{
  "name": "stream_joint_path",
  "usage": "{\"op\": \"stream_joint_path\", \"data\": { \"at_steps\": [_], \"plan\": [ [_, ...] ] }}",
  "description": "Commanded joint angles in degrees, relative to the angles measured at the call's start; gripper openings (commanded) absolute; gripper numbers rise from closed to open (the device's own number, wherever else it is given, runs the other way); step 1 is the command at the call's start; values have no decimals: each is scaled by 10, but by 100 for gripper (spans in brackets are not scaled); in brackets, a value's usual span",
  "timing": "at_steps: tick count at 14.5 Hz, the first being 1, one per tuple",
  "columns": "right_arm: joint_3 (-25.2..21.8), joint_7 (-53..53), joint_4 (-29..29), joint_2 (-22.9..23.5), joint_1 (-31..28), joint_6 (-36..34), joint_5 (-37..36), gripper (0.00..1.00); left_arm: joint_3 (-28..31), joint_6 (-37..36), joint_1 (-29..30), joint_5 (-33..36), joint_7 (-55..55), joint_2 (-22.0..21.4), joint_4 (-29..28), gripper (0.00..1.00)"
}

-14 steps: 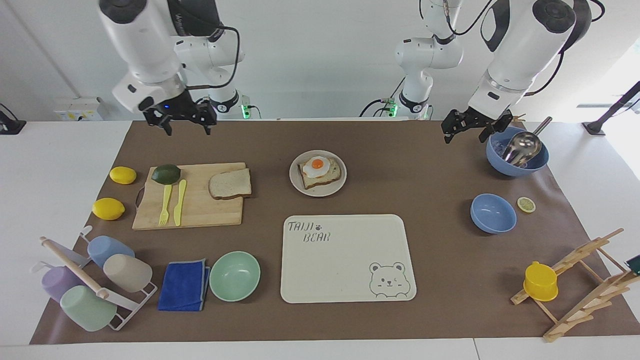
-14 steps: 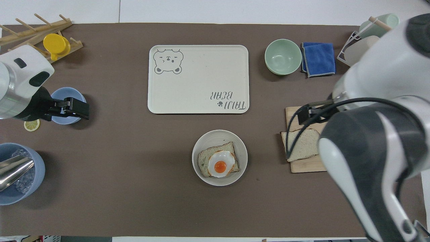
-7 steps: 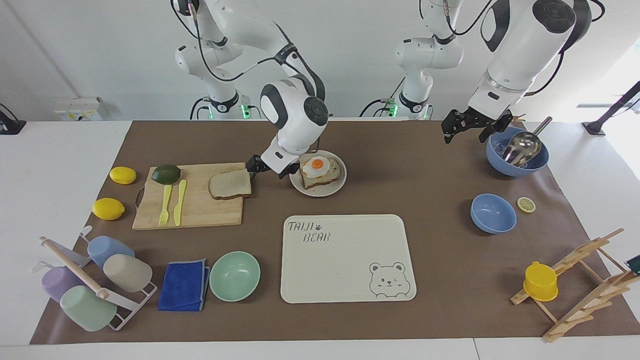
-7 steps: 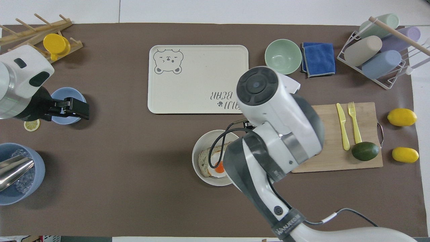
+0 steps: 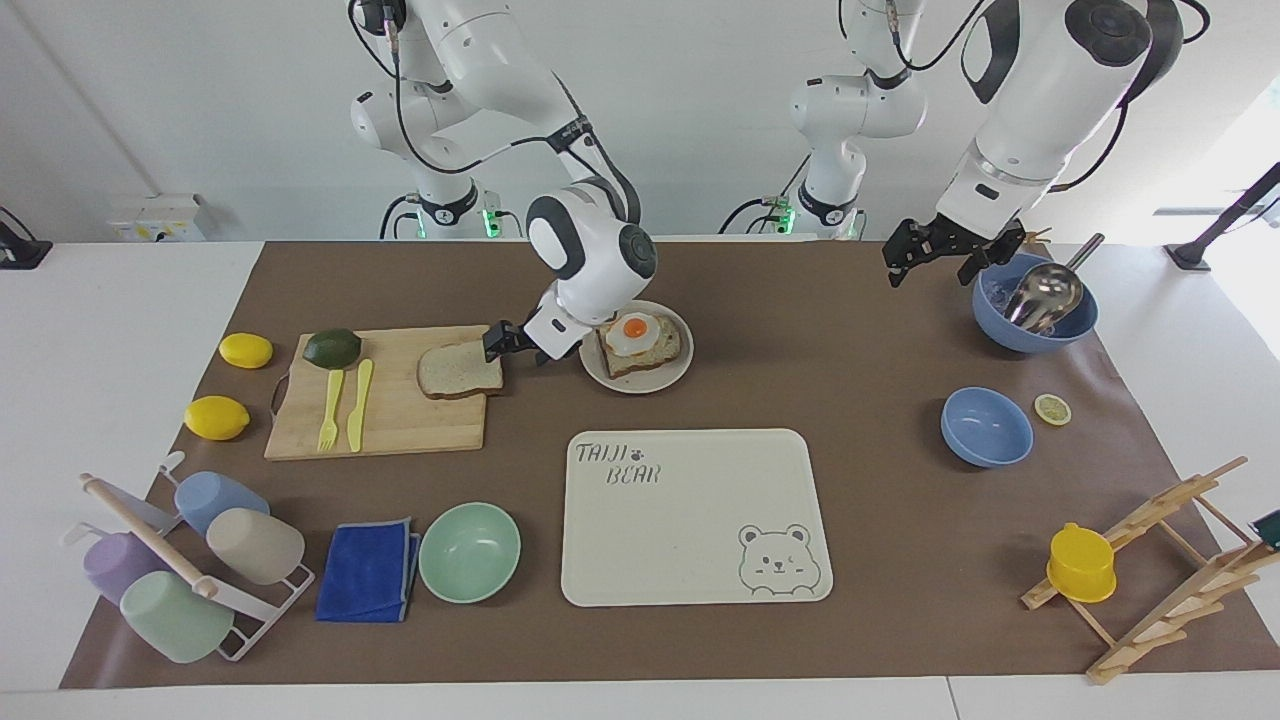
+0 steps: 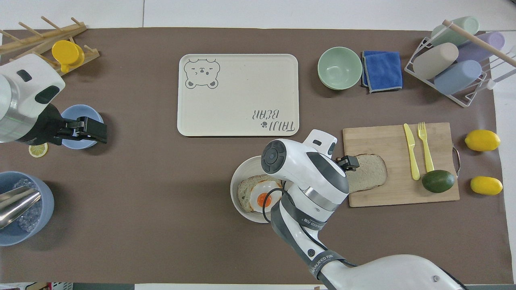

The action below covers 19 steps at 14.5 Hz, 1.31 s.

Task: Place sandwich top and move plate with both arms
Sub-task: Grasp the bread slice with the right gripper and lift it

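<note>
The sandwich top, a plain bread slice point(image 5: 458, 368), lies on the wooden cutting board point(image 5: 400, 420) at the edge nearest the plate; it also shows in the overhead view point(image 6: 369, 173). The grey-beige plate point(image 5: 660, 385) holds toast with a fried egg point(image 5: 640, 340) and also shows in the overhead view point(image 6: 242, 213). My right gripper point(image 5: 520, 346) is open and low between plate and slice, at the slice's plate-side edge; it also shows in the overhead view point(image 6: 346, 164). My left gripper point(image 5: 935, 262) is open, empty and raised beside the small blue bowl. It waits.
A cream bear tray point(image 5: 690, 515) lies farther from the robots than the plate. A mint bowl point(image 5: 469, 551) and blue cloth point(image 5: 368, 570) lie beside it. An avocado point(image 5: 332, 347), a fork and a knife are on the board. A blue bowl with ladle point(image 5: 1035, 300) and a small blue bowl point(image 5: 986, 427) stand at the left arm's end.
My right arm came down from above the board's robot-side edge to between plate and board, then shifted toward the bread slice. The left arm has not moved.
</note>
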Motion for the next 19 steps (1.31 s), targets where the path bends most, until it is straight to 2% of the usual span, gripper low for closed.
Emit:
{"op": "stream_joint_path", "data": {
  "at_steps": [1, 4, 6, 8, 9, 10, 11, 14, 17, 18, 19],
  "plan": [
    [4, 2, -45, -28, -11, 18, -18, 89, 2, 4, -2, 6, 3, -10, -8, 100],
    [4, 0, -59, -33, -10, 16, -40, 75, 2, 4, -2, 5, 3, -10, -8, 100],
    [4, 4, -72, -36, -10, 22, -41, 74, 2, 4, -2, 6, 3, -10, -8, 100],
    [4, 5, -72, -36, -10, 22, -41, 62, 1, 4, -2, 5, 2, -10, -8, 100],
    [4, 8, -72, -36, -10, 23, -41, 50, 1, 4, -2, 6, 2, -10, -8, 100],
    [4, 9, -72, -36, -8, 22, -41, 28, 1, 4, -2, 5, 2, -10, -8, 100],
    [4, 8, -67, -36, -7, 22, -41, 2, 1, 4, -2, 6, 2, -10, -8, 100],
    [4, -8, 10, -23, 11, -29, -41, 0, 1, 4, -2, 5, 2, -10, -8, 100],
    [18, -50, 191, 26, 46, -149, -13, 0, 1, 5, -2, 6, 2, -10, -8, 100],
    [32, -51, 247, 45, 47, -178, 13, 0, 2, 5, -1, 6, 1, -10, -9, 100],
    [52, -46, 278, 56, 50, -184, 30, 0, 2, 6, -1, 5, 1, -10, -9, 100]
  ]
}}
